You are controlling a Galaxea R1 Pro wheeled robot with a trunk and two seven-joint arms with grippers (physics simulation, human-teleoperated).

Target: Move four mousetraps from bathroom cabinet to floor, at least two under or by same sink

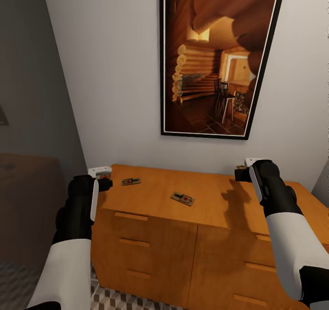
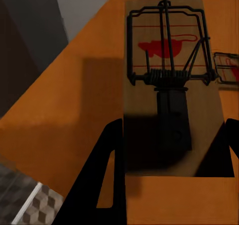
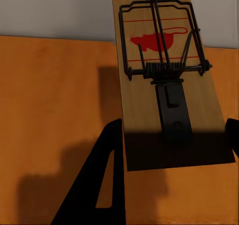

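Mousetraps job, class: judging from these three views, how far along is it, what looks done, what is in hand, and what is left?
Done: nothing is on the bathroom floor yet. In hand: the left claw grips one mousetrap, and the right claw grips another. Left: two mousetraps lie on the cabinet; all four must go to the floor, two by a sink.

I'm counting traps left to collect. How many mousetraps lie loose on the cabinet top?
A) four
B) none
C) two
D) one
C: two mousetraps lie flat on the cabinet top; the left gripper and right gripper each hold another.
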